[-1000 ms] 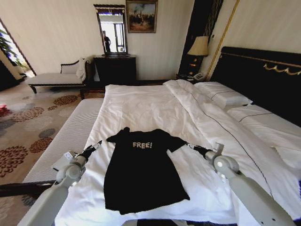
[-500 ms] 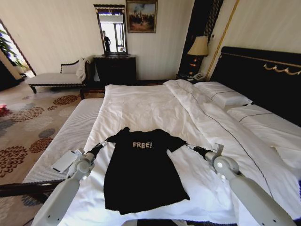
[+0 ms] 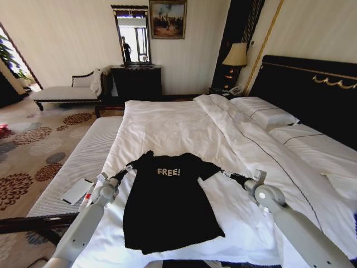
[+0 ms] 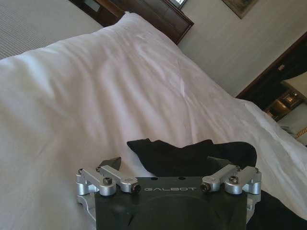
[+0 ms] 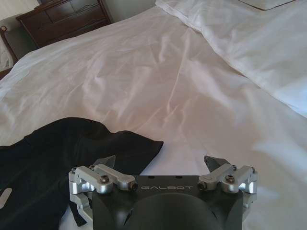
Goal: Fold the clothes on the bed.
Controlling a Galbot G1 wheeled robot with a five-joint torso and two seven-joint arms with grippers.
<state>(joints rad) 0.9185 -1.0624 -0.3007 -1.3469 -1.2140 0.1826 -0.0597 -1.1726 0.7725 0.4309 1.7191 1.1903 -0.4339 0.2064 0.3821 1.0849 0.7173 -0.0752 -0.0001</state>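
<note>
black T-shirt (image 3: 167, 201) flat on bed (image 3: 167, 128), left gripper (image 3: 129, 167) and right gripper (image 3: 224, 173) spread wide at its sleeves

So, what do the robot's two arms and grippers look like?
Both arms are smooth pale grey tubes with rounded wrist joints. The left gripper and the right gripper each have a black body with white GALBOT lettering, silver metal links with screws, and dark fingertips.

Black on white — dark wood and gold round it.
The T-shirt (image 3: 170, 201) is black with white "FREE!" lettering; the bed (image 3: 167, 125) is white-sheeted, its headboard (image 3: 312, 95) black with gold trim — the carpet (image 3: 33, 151) on the left is beige with brown floral medallions.
</note>
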